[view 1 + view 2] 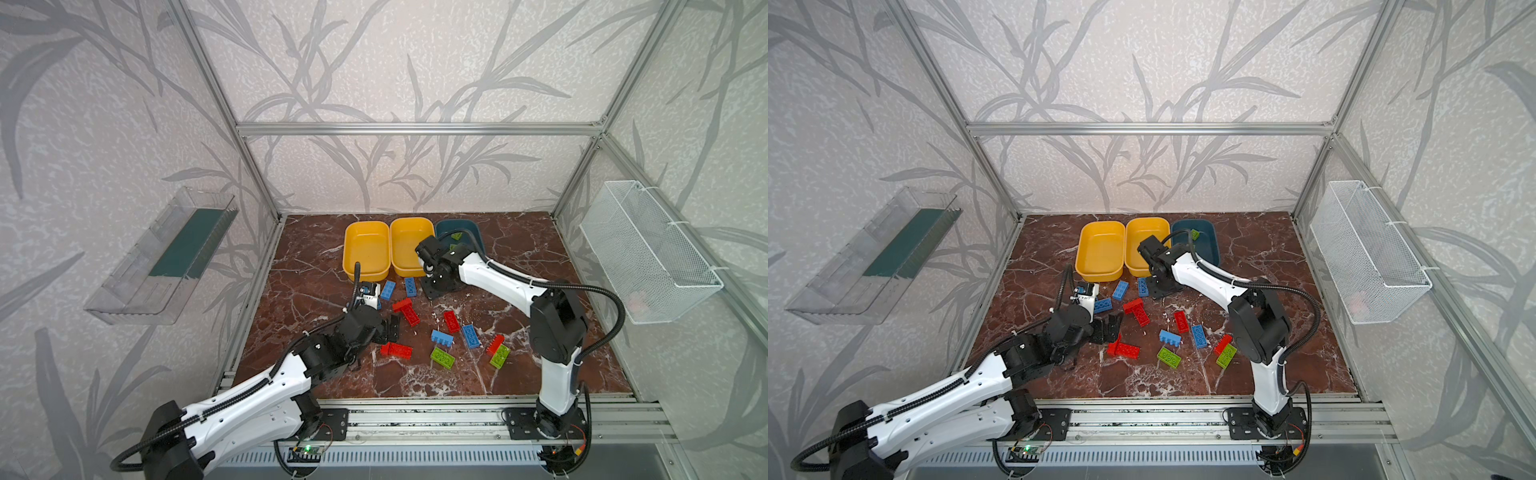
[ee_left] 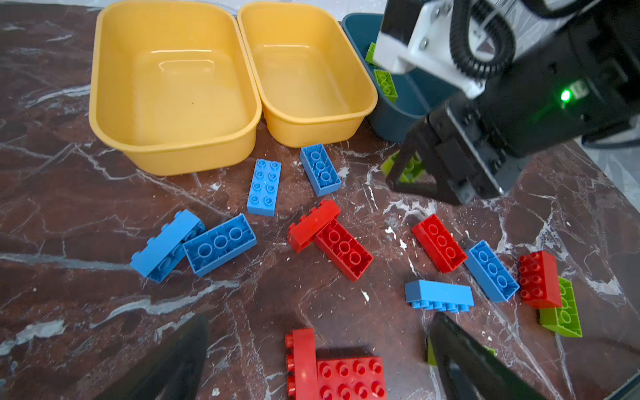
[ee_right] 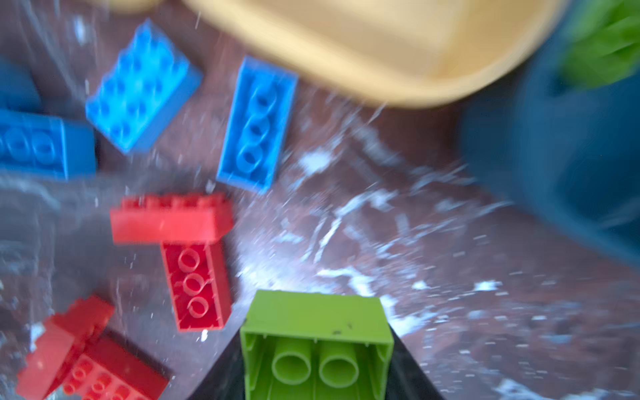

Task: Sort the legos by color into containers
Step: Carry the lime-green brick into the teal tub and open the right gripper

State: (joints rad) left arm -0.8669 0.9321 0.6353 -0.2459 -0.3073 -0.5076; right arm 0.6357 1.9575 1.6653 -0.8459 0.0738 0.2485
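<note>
Nearest the front, the left gripper [image 1: 392,328] stands spread and empty just beside two red legos [image 1: 397,350]. Further in, the right gripper [image 1: 433,287] is clamped on a lime green lego [image 3: 317,325], hollow underside toward the wrist camera, its length cut off at the frame edge in a blurred view. The teal tub [image 2: 391,121], judged its destination, lies just beyond and to the right, holds green legos [image 2: 386,85], and is largely hidden behind the right arm in both top views.

Can make out only part of the teal tub [image 1: 446,227] at the worktop's back edge, behind the right arm [image 1: 494,275]. Smeared throughout in the right wrist view, green brick [image 3: 317,318] cropped there; 2 red bricks [image 2: 349,377] cropped in the left wrist view.
</note>
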